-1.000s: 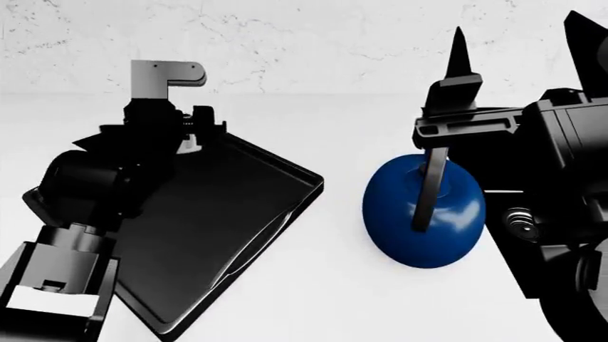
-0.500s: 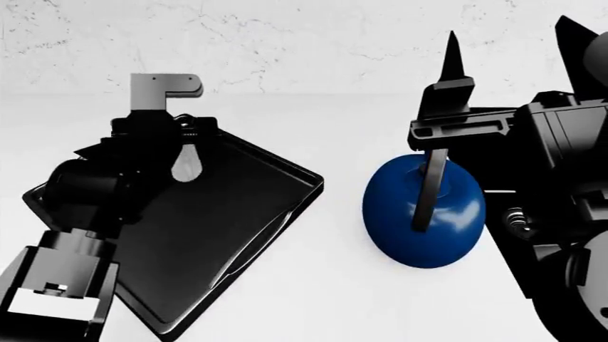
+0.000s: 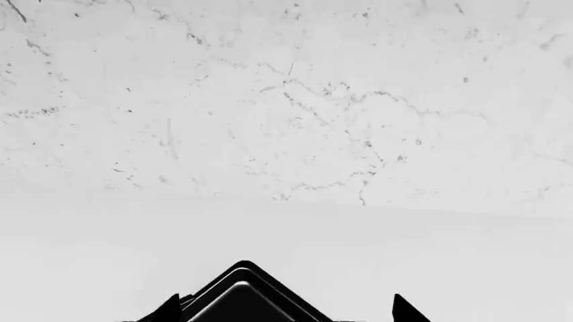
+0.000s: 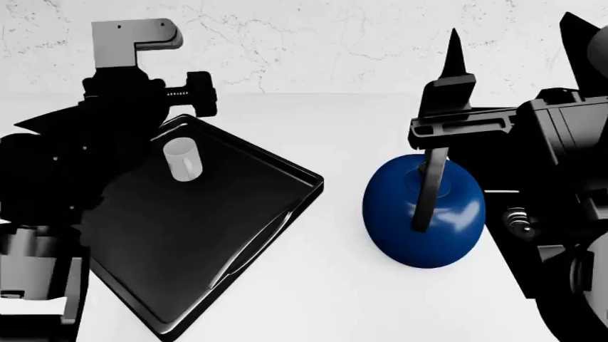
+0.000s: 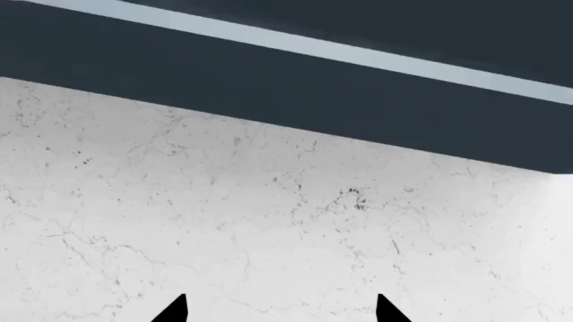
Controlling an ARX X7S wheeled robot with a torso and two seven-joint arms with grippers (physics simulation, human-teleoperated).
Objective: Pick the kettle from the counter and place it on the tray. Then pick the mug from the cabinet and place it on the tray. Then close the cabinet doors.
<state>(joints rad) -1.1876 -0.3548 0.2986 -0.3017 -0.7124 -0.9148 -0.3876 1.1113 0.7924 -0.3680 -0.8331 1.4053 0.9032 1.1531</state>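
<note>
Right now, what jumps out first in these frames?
The round glossy deep-blue kettle stands out most, sitting on the plain white counter right of centre, not on the tray. To its left lies the flat glossy black tray, with a small pale cylindrical mug standing on it. The right gripper points at the white marbled wall.

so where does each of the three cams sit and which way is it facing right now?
Head view: on the head, looking forward and down at the counter, tray with a white cup and kettle; both arms show.
Left wrist view: near the left gripper, facing the marbled wall across the counter; two fingertips and a tray corner show.
Right wrist view: near the right gripper, tilted up at the wall and a dark cabinet underside; only fingertips show.
Shared: all three see the wall; head and left wrist share the tray.
</note>
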